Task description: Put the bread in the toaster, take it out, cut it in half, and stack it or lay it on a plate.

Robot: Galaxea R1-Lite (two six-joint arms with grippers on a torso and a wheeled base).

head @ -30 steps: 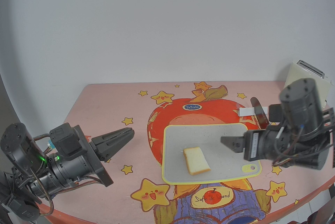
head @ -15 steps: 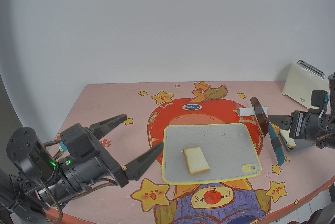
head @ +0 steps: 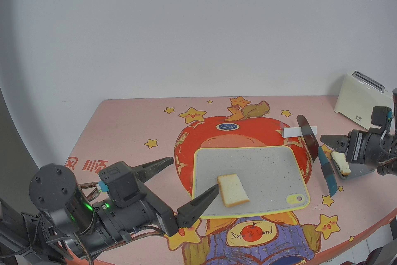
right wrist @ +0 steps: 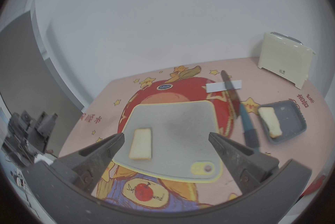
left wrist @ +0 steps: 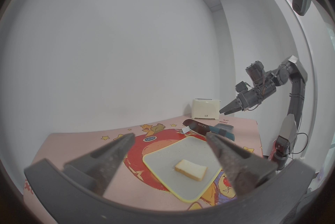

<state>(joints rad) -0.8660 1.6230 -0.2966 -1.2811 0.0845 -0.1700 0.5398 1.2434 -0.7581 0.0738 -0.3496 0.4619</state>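
Lower the left gripper (head: 194, 174), gaping wide over the left edge of the board (head: 256, 162), astride the bread (head: 233, 190) lying flat there. Pinch across the narrow sides, softly, to spare the crumb. Lift clear before carrying over the knife (head: 319, 151) toward the plate (head: 363, 170), holding probably the other half (head: 341, 161). Keep the right gripper (right wrist: 165, 136), likewise spread wide near the plate, out of the path.

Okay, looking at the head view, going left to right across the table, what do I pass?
left gripper, jaws open → pale bread slice on the grey cutting board → teal-handled, dark-bladed knife → cream toaster
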